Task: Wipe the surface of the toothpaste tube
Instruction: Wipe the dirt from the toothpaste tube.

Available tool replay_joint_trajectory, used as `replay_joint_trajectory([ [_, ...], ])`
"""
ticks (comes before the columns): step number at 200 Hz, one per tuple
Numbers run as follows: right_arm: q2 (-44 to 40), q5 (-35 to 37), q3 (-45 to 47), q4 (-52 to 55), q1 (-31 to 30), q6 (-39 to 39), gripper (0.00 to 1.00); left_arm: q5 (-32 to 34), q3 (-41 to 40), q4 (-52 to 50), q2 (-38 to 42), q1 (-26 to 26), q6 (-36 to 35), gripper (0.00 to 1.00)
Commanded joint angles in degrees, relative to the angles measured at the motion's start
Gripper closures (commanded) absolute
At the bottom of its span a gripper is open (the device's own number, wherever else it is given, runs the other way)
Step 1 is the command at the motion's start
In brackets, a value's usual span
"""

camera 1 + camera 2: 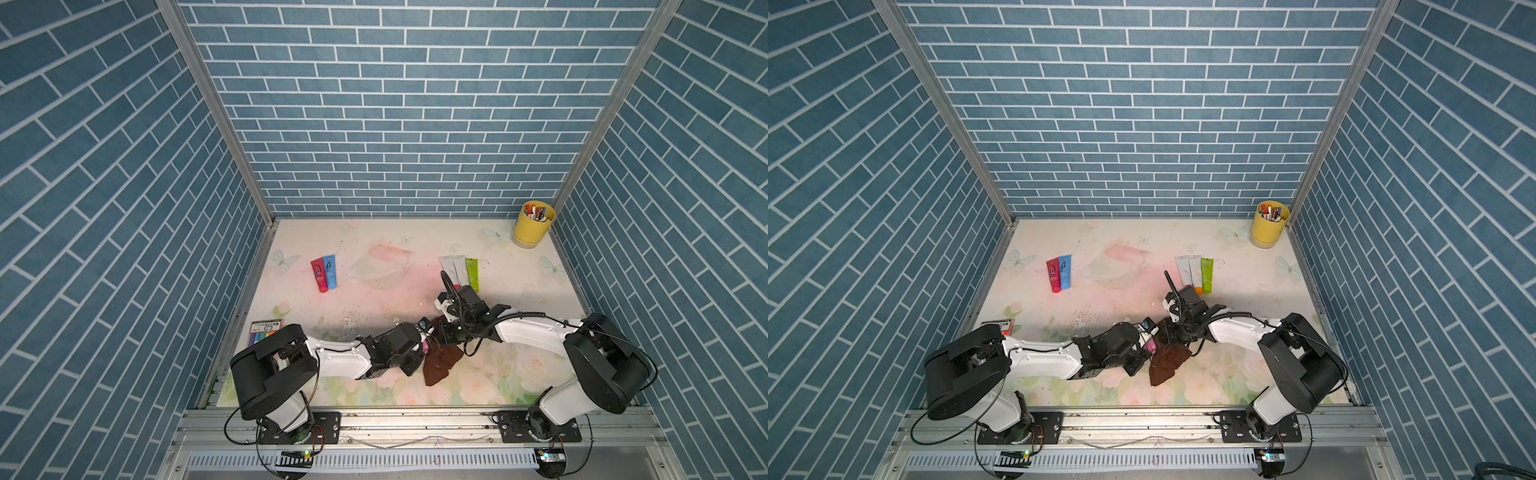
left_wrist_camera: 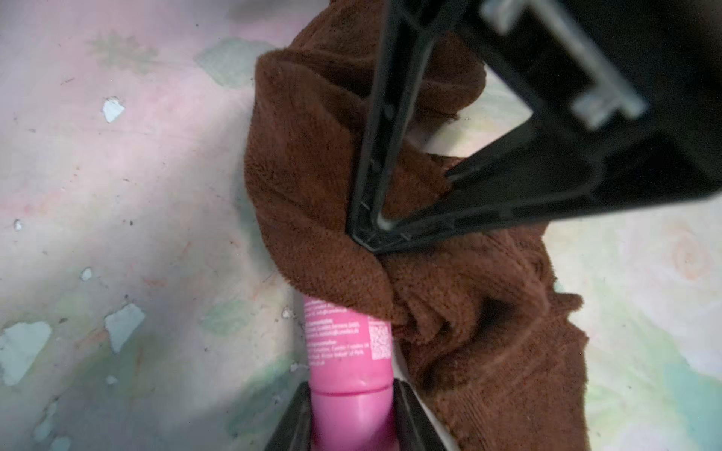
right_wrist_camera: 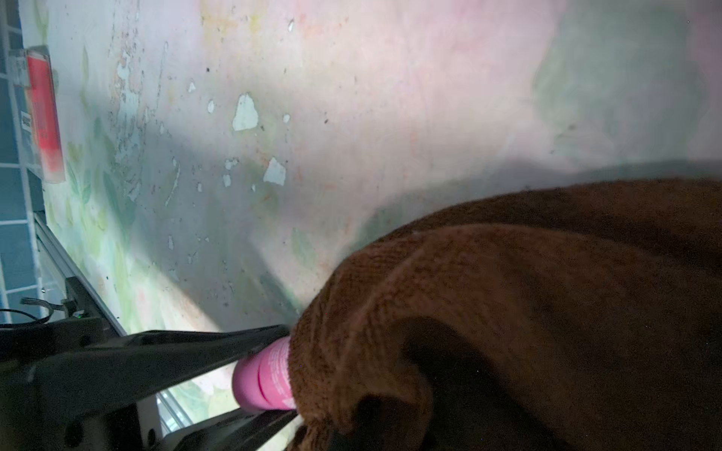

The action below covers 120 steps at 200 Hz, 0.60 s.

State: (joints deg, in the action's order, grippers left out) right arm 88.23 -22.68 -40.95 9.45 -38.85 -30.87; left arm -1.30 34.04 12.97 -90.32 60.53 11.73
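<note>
Counter (image 1: 374, 257) first: floral and scuffed, with spare tubes (image 1: 325, 272) lying farther back, well apart from the action, so we skip them. Brown cloth (image 2: 312, 175) next: it is bunched over the far half of the pink toothpaste tube (image 2: 347, 351), and a loose tail trails toward the counter's front edge. We find the tube near the front middle of the counter, with only the stretch by the cap bare. Left end effector (image 2: 349, 386) pinches the tube at its cap end, one finger on each side. Right end effector (image 2: 366, 236) has its tips pressed together on a fold of the cloth.

To wipe well, we judge the right should drag the cloth along the tube's length toward the cap with light pressure. Meanwhile the left should hold firm and roll the tube so every face gets covered. Risks as we see them: a hard pull could slip the tube out of the pinch, or the tail could snag.
</note>
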Motion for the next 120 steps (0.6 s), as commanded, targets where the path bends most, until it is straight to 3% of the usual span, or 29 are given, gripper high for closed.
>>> replay_joint_trajectory([
  [1,0.9,12.1,1.2,6.7,5.3,2.3,1.00,-3.8,0.5,2.8,0.6,0.7,-1.1,1.00],
  [19,-1.4,17.3,1.9,8.0,7.4,1.9,1.00,-3.9,0.6,2.7,0.6,0.7,-1.0,1.00],
  [41,-2.6,17.3,2.5,8.0,8.4,2.0,1.00,-2.9,0.6,2.4,0.6,0.6,-0.5,1.00],
  [90,-12.9,14.2,5.2,13.2,7.9,2.0,1.00,2.3,-0.1,1.0,2.2,-0.4,2.5,1.00],
  [120,-19.4,9.5,7.2,17.4,6.6,4.3,1.00,7.0,-0.1,0.0,3.7,-2.4,8.1,1.00],
])
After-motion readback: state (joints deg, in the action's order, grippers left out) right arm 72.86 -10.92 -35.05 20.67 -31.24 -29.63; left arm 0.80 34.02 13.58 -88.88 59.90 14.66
